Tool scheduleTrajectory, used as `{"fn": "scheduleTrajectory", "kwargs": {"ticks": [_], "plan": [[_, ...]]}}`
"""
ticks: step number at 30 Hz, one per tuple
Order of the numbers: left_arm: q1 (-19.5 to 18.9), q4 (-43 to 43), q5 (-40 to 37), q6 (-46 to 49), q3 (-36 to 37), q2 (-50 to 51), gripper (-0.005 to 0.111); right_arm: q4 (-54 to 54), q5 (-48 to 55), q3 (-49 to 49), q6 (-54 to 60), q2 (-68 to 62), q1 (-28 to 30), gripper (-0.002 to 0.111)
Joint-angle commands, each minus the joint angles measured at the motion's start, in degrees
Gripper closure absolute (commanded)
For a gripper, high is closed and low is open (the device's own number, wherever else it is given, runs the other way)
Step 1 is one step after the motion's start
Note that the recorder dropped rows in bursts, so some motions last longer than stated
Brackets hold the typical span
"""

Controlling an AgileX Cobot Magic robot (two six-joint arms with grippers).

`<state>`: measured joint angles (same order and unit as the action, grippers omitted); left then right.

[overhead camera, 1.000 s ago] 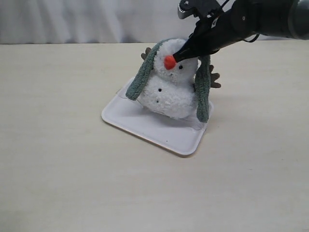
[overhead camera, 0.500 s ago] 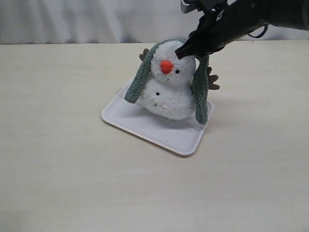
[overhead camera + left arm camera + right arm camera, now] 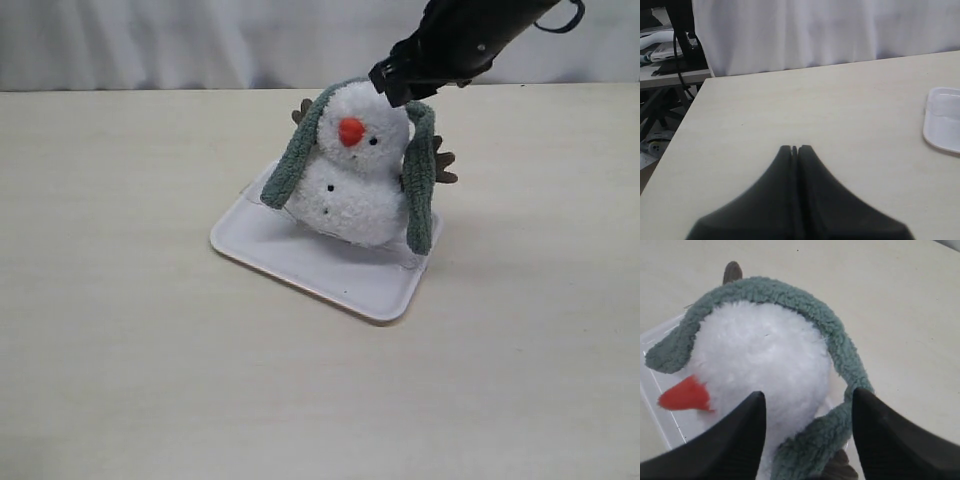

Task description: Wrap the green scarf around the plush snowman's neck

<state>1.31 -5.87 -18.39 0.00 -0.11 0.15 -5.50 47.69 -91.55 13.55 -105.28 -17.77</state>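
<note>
The plush snowman sits on a white tray, its orange nose facing forward. The green scarf lies over the top of its head rather than in the neck crease, one end hanging down each side of the body. My right gripper hovers just above the head's right side, open and holding nothing. In the right wrist view its fingers straddle the white head and the scarf. My left gripper is shut and empty over bare table.
A brown twig arm sticks out behind the scarf's right end. The left wrist view shows a corner of the tray and the table's far edge by a white curtain. Cream tabletop surrounds the tray.
My right gripper has opened, let go of the scarf and lifted up and back from the snowman's face. The snowman's head has sprung back upright.
</note>
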Motion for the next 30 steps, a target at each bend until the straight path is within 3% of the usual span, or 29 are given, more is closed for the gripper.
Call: {"fn": "scheduleTrajectory", "kwargs": {"ticks": [1,6,13,19,23,30], "plan": [[-0.2,-0.1,0.7,0.0,0.1,-0.1,0.107,0.0,5.7,-2.4,-2.5,3.5,0.3,0.059],[-0.2,-0.1,0.7,0.0,0.1,-0.1,0.107,0.4,12.0,0.2,-3.4,6.4,0.3,0.078],[-0.2,-0.1,0.7,0.0,0.1,-0.1,0.107,0.4,5.1,14.6,-5.4,6.9,0.3,0.057],[-0.2,-0.1,0.7,0.0,0.1,-0.1,0.107,0.1,-10.7,21.5,-4.0,6.9,0.3,0.059],[-0.2,-0.1,0.7,0.0,0.1,-0.1,0.107,-3.1,-14.0,21.7,0.4,6.9,0.3,0.068],[-0.2,-0.1,0.7,0.0,0.1,-0.1,0.107,-5.4,-16.7,21.6,1.8,4.5,0.4,0.069]]}}
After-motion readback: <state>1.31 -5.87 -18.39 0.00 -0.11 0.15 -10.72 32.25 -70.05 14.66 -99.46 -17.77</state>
